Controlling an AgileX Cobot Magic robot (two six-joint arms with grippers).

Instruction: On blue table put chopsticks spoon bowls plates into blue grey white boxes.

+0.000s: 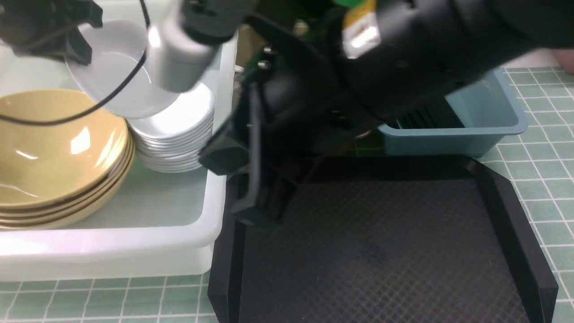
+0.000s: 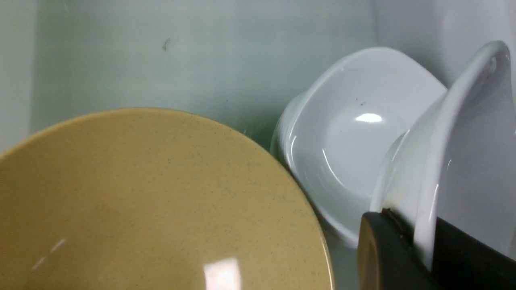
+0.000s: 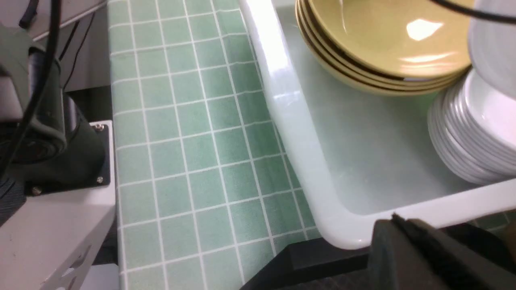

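Note:
My left gripper (image 1: pixel 83 51) is shut on the rim of a small white plate (image 1: pixel 121 67), which hangs tilted over the stack of white plates (image 1: pixel 175 130) in the big white box (image 1: pixel 134 242). The left wrist view shows its fingers (image 2: pixel 387 249) clamping the plate's edge (image 2: pixel 423 225), with the stack (image 2: pixel 354 137) just beyond. Tan bowls (image 1: pixel 58 152) are stacked beside the plates. My right gripper (image 1: pixel 255 202) is shut and empty above the black tray's left edge, by the white box's corner (image 3: pixel 342 233). Black chopsticks (image 1: pixel 426 117) lie in the blue box (image 1: pixel 484 112). The spoon and the grey box are out of view.
A flat black tray (image 1: pixel 381 251) fills the middle and front right of the blue tiled table (image 1: pixel 547 157). My right arm (image 1: pixel 403 54) spans the centre and hides what is behind it. The right wrist view shows the robot's base (image 3: pixel 48 133) off the table's edge.

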